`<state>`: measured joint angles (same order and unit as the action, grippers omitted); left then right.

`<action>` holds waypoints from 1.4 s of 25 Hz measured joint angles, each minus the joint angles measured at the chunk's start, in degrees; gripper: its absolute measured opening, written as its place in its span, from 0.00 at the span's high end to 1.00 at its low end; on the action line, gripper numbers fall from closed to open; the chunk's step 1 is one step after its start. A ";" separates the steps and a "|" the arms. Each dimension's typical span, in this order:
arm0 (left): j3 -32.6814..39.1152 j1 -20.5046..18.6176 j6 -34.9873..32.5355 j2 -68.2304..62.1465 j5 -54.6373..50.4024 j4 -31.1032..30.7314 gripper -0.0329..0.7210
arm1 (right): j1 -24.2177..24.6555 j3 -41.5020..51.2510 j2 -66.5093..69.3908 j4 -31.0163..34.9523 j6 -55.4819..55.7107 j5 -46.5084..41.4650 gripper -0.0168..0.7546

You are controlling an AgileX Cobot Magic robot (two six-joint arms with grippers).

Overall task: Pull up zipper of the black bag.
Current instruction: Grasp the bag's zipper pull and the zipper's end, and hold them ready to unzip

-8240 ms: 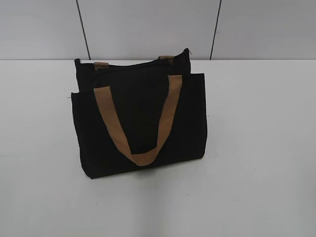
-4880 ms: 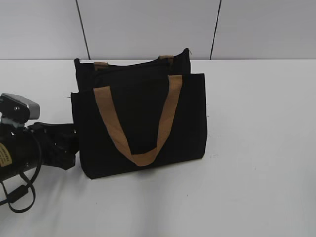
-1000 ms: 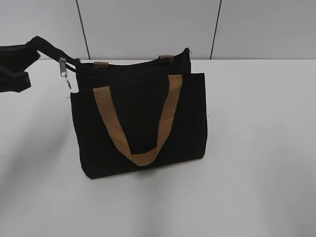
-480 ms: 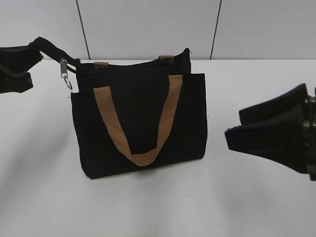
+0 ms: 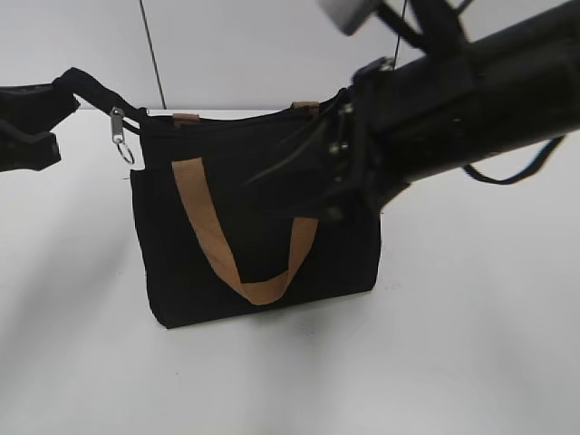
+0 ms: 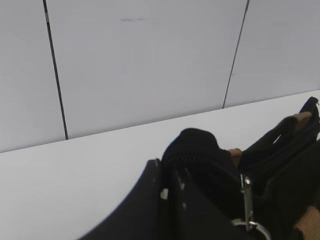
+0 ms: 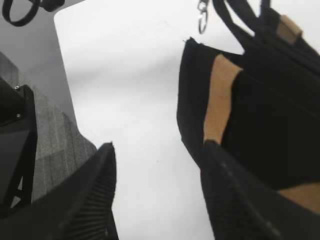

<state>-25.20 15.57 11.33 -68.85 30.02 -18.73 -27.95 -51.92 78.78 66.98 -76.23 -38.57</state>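
The black bag (image 5: pixel 263 263) stands upright on the white table, its tan strap (image 5: pixel 195 213) hanging down the front. The silver zipper pull (image 5: pixel 116 125), with a small ring below it, hangs at the bag's top left corner. My left gripper (image 5: pixel 54 104) is shut on the black fabric tab (image 6: pixel 192 147) at that end of the zip, holding it up and to the left; the pull (image 6: pixel 246 195) hangs just beside the fingers. My right gripper (image 5: pixel 272 168) is open and empty in front of the bag's upper face. In the right wrist view the open jaws (image 7: pixel 160 175) frame bare table beside the bag (image 7: pixel 270 120), with the ring (image 7: pixel 202 17) at the top.
The white table (image 5: pixel 471 317) runs to a grey panelled wall (image 5: pixel 272 45) behind the bag. The right arm (image 5: pixel 480 91) crosses the bag's top right part. In the right wrist view the table's edge, grey floor (image 7: pixel 55 145) and a black unit (image 7: pixel 15 125) show at left.
My right arm has swung in from the right and up, and now reaches across the bag's front. The left gripper still holds the tab in the same place.
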 joint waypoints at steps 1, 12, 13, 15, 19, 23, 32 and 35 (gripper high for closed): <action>0.00 0.00 0.00 0.00 0.00 0.00 0.95 | -1.42 -1.64 2.33 0.00 -0.11 0.06 0.43; 0.00 0.00 0.00 0.00 0.06 0.00 0.95 | -10.82 -18.78 20.72 0.00 -1.25 1.02 0.47; 0.00 0.00 0.00 0.00 0.25 0.00 0.95 | -10.82 -19.92 21.58 0.05 -1.30 1.54 0.48; 0.00 0.00 0.12 0.00 1.20 -0.05 0.95 | -10.82 -22.06 23.25 0.07 -1.30 2.83 0.49; 0.00 0.00 1.24 0.00 3.78 -0.05 0.95 | -10.82 -24.95 26.54 0.10 -1.37 4.08 0.50; 0.00 0.00 2.42 0.00 4.11 -0.17 0.95 | -10.82 -25.76 28.48 0.10 -1.37 7.31 0.50; 0.00 0.00 2.69 0.00 4.28 -0.17 0.95 | -10.82 -25.81 29.16 0.55 -1.43 11.89 0.52; 0.00 0.00 2.75 0.00 4.38 -0.17 0.95 | -10.82 -25.81 29.16 1.63 -1.43 11.89 0.57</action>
<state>-25.20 15.57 14.09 -68.85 34.41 -18.90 -38.77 -77.73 107.94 68.61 -77.66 -26.68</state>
